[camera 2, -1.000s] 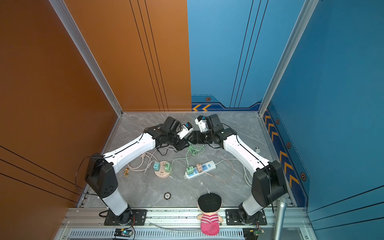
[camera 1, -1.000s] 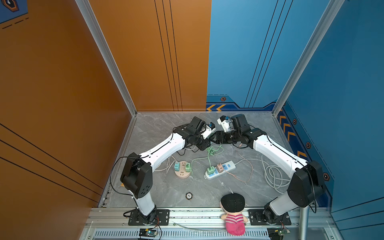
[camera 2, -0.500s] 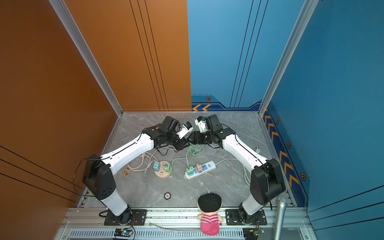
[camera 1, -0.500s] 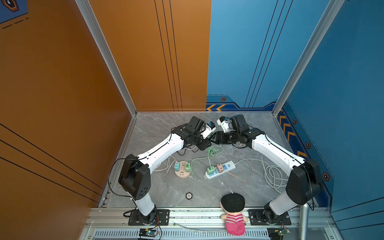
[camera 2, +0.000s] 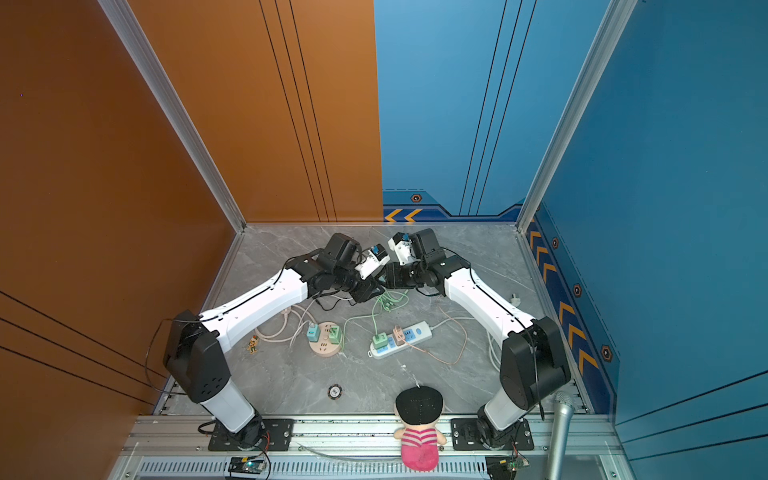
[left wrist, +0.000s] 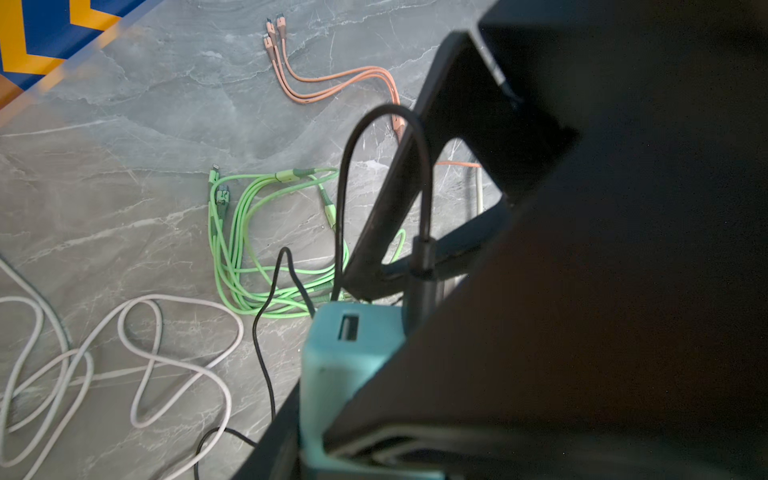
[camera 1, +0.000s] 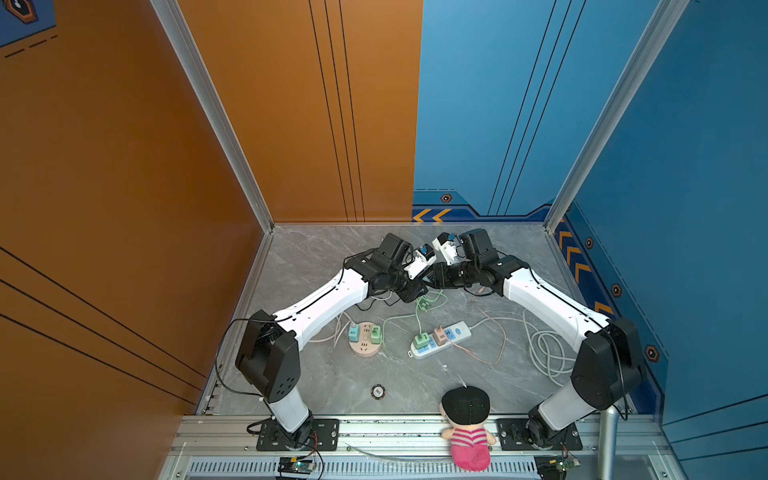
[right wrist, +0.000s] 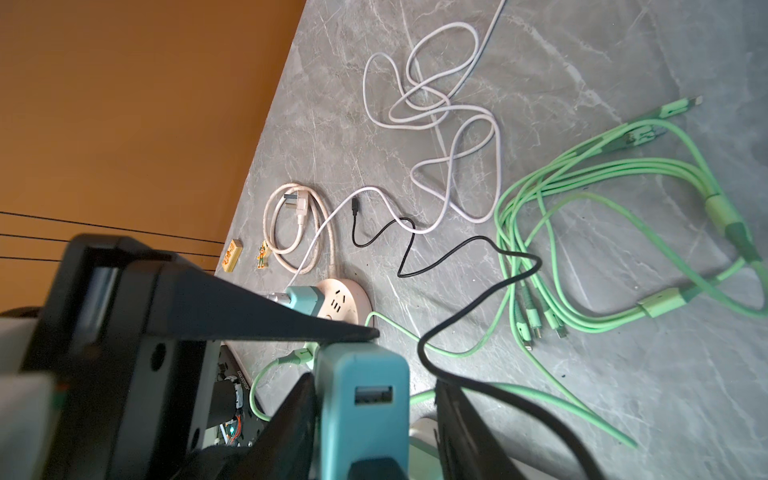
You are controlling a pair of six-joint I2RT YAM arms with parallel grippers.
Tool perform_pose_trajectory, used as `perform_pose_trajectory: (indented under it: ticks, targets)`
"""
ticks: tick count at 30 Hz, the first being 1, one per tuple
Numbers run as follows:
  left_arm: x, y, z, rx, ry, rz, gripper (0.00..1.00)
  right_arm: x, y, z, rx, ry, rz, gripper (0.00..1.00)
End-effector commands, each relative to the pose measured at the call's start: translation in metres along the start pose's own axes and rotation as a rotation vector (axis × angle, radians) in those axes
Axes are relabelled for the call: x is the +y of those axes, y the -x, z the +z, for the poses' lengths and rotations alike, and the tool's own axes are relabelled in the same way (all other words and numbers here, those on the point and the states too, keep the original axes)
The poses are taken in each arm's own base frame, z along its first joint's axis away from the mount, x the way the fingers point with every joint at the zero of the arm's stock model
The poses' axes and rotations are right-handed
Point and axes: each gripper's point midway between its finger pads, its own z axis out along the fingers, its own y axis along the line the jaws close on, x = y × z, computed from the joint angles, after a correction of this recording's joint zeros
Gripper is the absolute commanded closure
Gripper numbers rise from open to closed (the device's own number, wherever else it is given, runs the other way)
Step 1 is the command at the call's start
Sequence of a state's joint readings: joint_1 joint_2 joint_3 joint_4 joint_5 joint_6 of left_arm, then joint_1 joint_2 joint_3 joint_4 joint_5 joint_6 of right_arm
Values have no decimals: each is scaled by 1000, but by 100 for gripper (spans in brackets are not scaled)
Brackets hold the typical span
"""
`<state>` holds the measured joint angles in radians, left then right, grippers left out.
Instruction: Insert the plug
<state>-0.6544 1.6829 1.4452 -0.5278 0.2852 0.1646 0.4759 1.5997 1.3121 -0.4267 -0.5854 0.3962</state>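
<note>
Both arms stretch forward and bend inward, their wrists meeting nose to nose above the back middle of the table (camera 1: 324,257). The left gripper (camera 1: 417,291) clamps a teal charger (left wrist: 345,365) between its fingers and holds it off the table. The right gripper (right wrist: 374,380) has its 2 fingers on either side of the same charger; I cannot tell if they press on anything. The plug (left wrist: 420,266) is black, on a thin black cable (right wrist: 457,253). It stands just beside the charger's end face, next to the 1 empty port (right wrist: 373,395). A finger hides its tip, so I cannot tell if it is seated. Compared with 1 second ago, the left wrist has edged slightly toward the right one; the right gripper has closed further and the table items are unmoved. The charger is a matte plastic block with rounded corners, and its port is a small metal-lined rectangle. The table is grey, smooth and marble-veined. A coiled green cable (left wrist: 249,232) lies under the grippers. Nearer the arm bases are a round beige socket (camera 1: 365,349) with 2 chargers in it and a white power strip (camera 1: 457,332).
</note>
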Motion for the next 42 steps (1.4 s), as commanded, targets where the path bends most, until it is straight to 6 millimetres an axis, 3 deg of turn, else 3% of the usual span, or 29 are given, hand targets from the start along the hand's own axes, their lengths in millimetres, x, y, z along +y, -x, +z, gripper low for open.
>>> perform_pose_trajectory:
  ticks: [1, 9, 20, 22, 26, 29, 32, 42]
  targets:
    - [-9, 19, -11, -79, -6, 41, 84, 13, -4, 4, 37, 58, -15, 56]
    - [-8, 23, -9, -94, 5, 47, 84, 17, -10, 5, 70, 113, -7, 70]
    - [10, 38, -18, -189, 119, 32, 83, 18, -20, 4, 94, 139, -6, 86]
    - [11, 41, -20, -211, 126, 35, 83, 18, -22, 3, 100, 143, -1, 83]
    - [11, 43, -21, -221, 124, 48, 83, 22, -30, 1, 131, 165, -14, 58]
    - [9, 43, -20, -220, 110, 59, 83, 24, -36, 1, 156, 181, -25, 53]
    - [7, 44, -23, -224, 101, 75, 83, 24, -44, 3, 198, 184, -30, 53]
    - [-2, 40, -23, -201, 53, 102, 82, 16, -50, 7, 239, 139, -51, 71]
